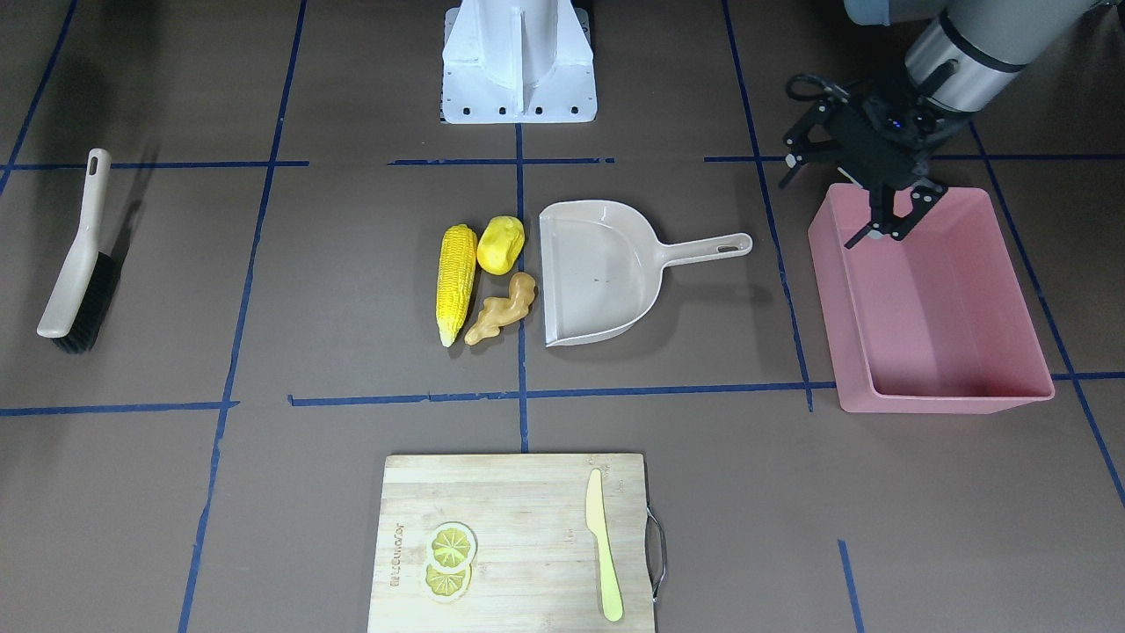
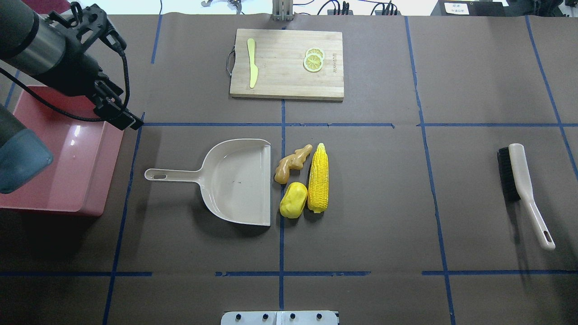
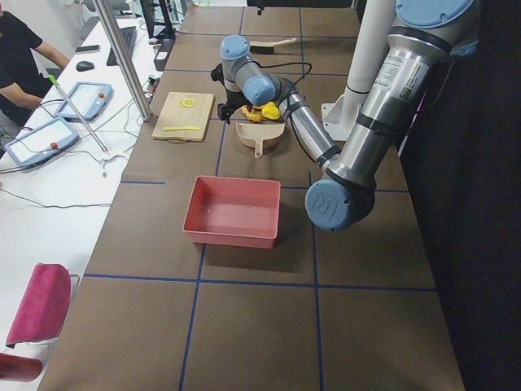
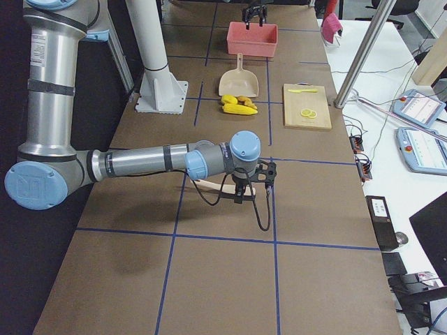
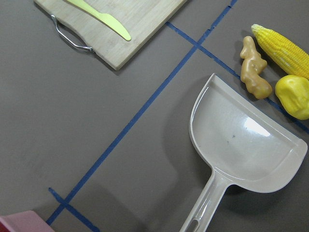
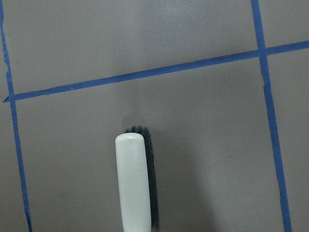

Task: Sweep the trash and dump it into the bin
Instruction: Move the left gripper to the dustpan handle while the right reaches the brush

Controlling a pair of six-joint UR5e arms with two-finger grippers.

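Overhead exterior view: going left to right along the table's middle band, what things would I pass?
The pink bin, dustpan, potato, corn cob, brush. The ginger root lies next to the potato, so it is omitted.

Trash: corn cob [image 1: 457, 283], yellow potato-like lump [image 1: 501, 244], tan ginger root [image 1: 503, 308], clustered flat on desk, well apart from left pincer [image 1: 883, 230] | Bin [image 1: 940, 403]: pink tub, upright, below left pincer

Dustpan [image 1: 598, 272], brush [image 1: 75, 264], cutting board [image 1: 518, 527] bearing knife [image 1: 603, 545], lemon slices [image 1: 450, 558]
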